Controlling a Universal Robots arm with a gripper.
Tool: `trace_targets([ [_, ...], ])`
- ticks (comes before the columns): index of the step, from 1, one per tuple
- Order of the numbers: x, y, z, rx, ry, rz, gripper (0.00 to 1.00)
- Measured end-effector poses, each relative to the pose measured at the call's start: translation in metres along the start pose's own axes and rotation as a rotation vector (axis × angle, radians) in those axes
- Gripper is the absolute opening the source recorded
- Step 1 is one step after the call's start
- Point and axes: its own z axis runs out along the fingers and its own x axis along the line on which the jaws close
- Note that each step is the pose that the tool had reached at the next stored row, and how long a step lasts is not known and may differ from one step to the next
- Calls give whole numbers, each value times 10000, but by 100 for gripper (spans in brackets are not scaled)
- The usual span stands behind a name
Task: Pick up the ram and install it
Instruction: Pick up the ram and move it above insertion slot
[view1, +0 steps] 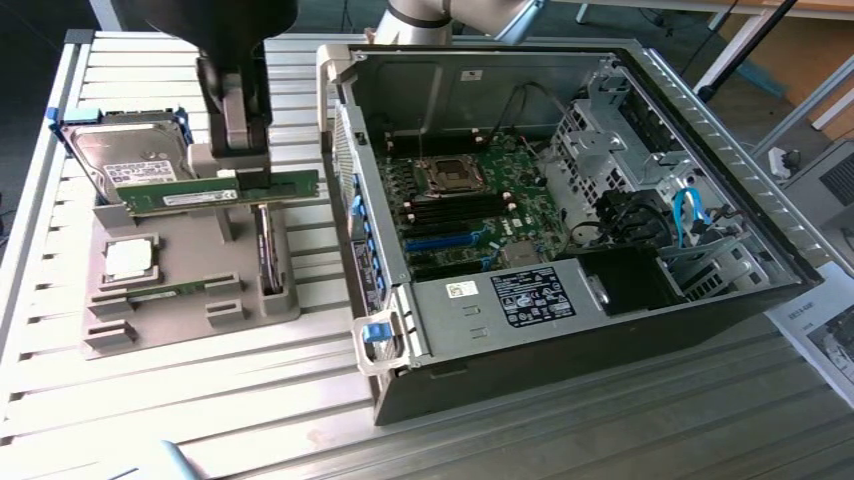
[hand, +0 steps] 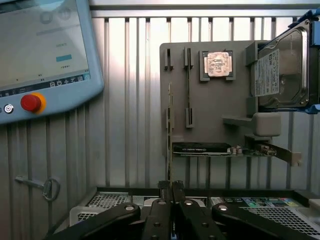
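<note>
The ram (view1: 220, 191) is a long green stick held level just above the grey holder tray (view1: 174, 320), at the exterior view's left. My gripper (view1: 251, 184) comes down from above and is shut on the stick near one end. In the wrist view the ram (hand: 169, 130) appears edge-on as a thin line running out from my closed fingertips, with the gripper (hand: 171, 186) pinching it. The open computer case (view1: 561, 200) lies to the exterior view's right, with the motherboard's memory slots (view1: 461, 212) visible inside.
The tray also carries a second green stick (view1: 167, 292), a square silver processor (view1: 130, 260), a hard drive (view1: 127, 155) and an upright card (view1: 271, 250). A teach pendant (hand: 40, 55) with a red button lies on the slatted metal table (view1: 200, 400).
</note>
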Motion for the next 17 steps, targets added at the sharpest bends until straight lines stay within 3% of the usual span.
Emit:
trace_targets([
  [6,8,-176,1,-3,-1,0,12],
  [8,16,-277,1,-8,0,0,12],
  [12,23,-370,2,-9,-1,0,12],
  [17,36,-578,3,-16,0,0,12],
])
